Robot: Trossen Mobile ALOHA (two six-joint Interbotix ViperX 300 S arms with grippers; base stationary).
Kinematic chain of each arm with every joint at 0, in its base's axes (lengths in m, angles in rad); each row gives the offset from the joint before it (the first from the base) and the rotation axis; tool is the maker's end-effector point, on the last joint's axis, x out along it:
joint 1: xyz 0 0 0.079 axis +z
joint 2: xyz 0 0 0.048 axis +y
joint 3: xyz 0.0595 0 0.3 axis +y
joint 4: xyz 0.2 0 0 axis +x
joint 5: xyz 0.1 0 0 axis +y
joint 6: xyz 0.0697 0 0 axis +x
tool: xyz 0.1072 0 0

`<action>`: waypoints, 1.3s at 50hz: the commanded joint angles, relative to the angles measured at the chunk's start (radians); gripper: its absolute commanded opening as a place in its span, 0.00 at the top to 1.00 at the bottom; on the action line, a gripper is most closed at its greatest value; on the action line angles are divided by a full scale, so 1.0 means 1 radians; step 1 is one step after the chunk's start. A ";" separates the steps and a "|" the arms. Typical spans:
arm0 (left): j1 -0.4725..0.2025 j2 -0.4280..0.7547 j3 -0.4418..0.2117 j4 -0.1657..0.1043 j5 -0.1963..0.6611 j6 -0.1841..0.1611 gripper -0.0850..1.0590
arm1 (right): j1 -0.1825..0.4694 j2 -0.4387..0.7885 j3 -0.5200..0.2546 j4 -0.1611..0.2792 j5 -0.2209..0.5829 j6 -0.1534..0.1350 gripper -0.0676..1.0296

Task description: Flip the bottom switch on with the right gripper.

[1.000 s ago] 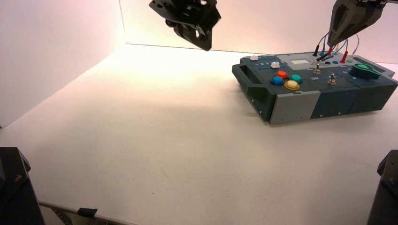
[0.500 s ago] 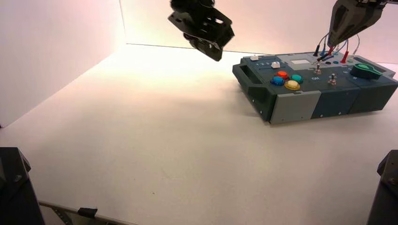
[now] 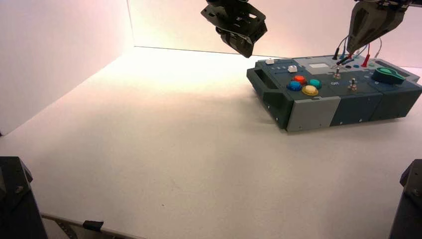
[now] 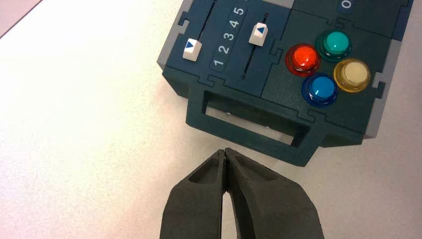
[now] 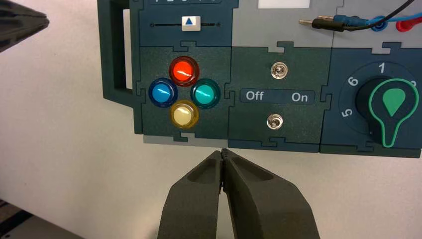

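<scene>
white table [image 3: 164, 149], box [image 3: 311, 113] sitting on it, over at the right in the high view, side handle [image 4: 239, 135] toward the robot's left. right gripper [image 5: 222, 151] up in the air, tips drawn over the far right part of the box in the high view, close to the wires there; narrow, fingertips together, nothing held. left gripper [image 4: 225, 151] in the air by the box's far left corner in the high view, also narrow, fingertips together, nothing held.

green knob [image 3: 387, 75] on the right part of the box. white screen [image 5: 283, 3] on the grey far part. black, blue and red wires [image 3: 365, 60] at the far right, a black plug [image 5: 328, 24] lying over the grey panel.

four round buttons on the left part: red [image 3: 299, 79] far, blue [image 3: 294, 86] left, green [image 3: 314, 83] right, yellow [image 3: 309, 90] near. two white sliders at the left end: outer one [image 4: 192, 50] at the 1 end, inner one [image 4: 258, 34] between the ends of its slot.

smallest, two metal toggles between buttons and knob, off/on label between them. bottom switch [image 5: 274, 121] is the one nearer the box's front edge, gripper apart from it; can't tell which way its lever leans. top switch [image 5: 279, 70] on the label's far side.
</scene>
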 commanded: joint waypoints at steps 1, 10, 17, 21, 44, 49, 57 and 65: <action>-0.003 -0.015 -0.043 -0.026 -0.003 0.000 0.95 | 0.003 -0.008 -0.012 0.002 -0.003 0.000 0.96; -0.008 0.005 -0.066 -0.087 0.006 0.002 0.95 | 0.003 -0.008 -0.012 0.002 -0.002 0.000 0.96; -0.040 0.037 -0.080 -0.123 0.014 0.002 0.95 | 0.002 -0.008 -0.012 0.002 -0.002 0.000 0.96; -0.063 0.051 -0.084 -0.124 0.015 0.002 0.95 | 0.002 -0.008 -0.012 0.002 0.000 0.000 0.96; -0.083 0.098 -0.095 -0.176 0.012 0.002 0.95 | 0.003 -0.009 -0.012 0.000 0.005 0.000 0.96; -0.080 0.098 -0.094 -0.176 0.009 0.002 0.95 | 0.003 -0.009 -0.011 0.000 0.008 -0.002 0.96; -0.060 0.104 -0.097 -0.178 0.009 0.000 0.95 | 0.003 -0.006 -0.008 0.000 0.015 0.000 0.96; -0.048 0.112 -0.098 -0.176 0.008 0.000 0.95 | 0.003 -0.008 -0.002 0.000 0.014 0.000 0.96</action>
